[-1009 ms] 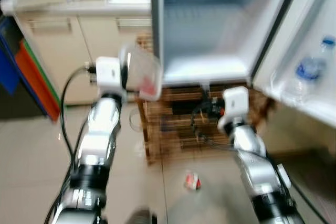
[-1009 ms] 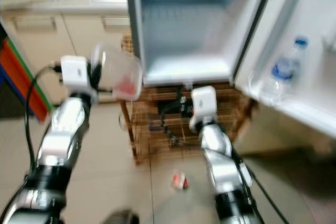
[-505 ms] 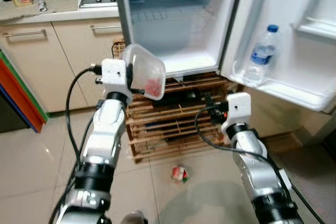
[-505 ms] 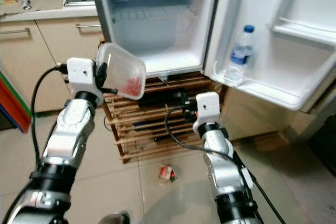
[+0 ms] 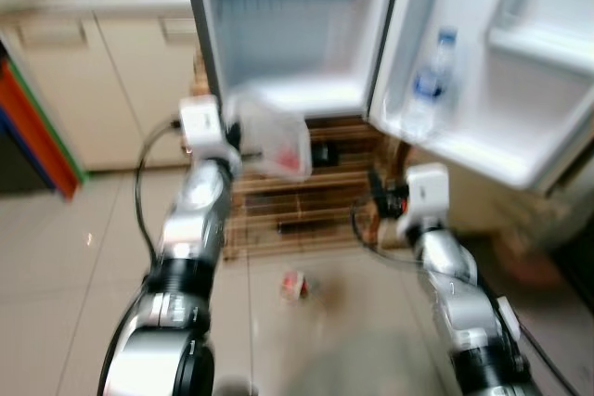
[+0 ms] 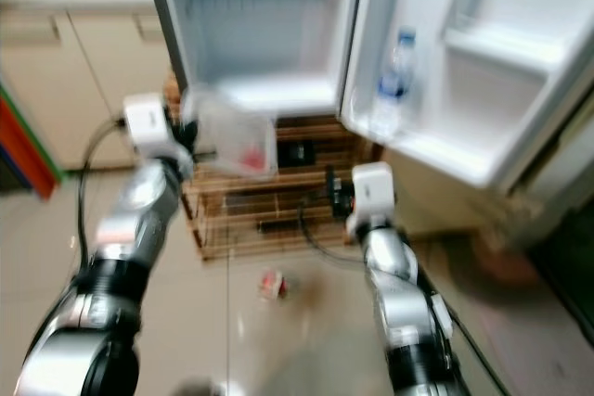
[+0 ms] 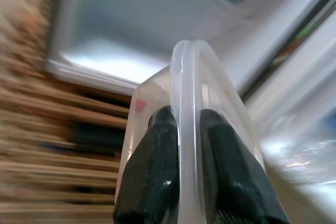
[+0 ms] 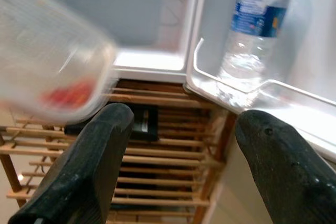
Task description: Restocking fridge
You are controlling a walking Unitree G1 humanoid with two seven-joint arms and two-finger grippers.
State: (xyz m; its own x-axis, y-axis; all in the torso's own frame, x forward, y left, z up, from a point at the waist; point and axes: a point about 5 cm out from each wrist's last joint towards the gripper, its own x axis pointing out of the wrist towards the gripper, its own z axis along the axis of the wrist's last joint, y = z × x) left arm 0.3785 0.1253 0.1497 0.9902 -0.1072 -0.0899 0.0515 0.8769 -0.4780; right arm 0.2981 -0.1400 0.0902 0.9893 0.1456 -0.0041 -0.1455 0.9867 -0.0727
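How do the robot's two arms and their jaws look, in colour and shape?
Both arms are silver metal with black joint bands and loose black cables. Each wrist carries a white box. The left gripper and right gripper have long, rounded black fingers.

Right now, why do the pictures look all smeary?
Both eye views are motion-blurred, so the fridge and bottle look soft. In the left wrist view the rack streaks, but the tub rim stays sharp. In the right wrist view the tub smears.

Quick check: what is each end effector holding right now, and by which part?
The left end effector pinches the clear plastic container by its rim. The right end effector is open, holding nothing.
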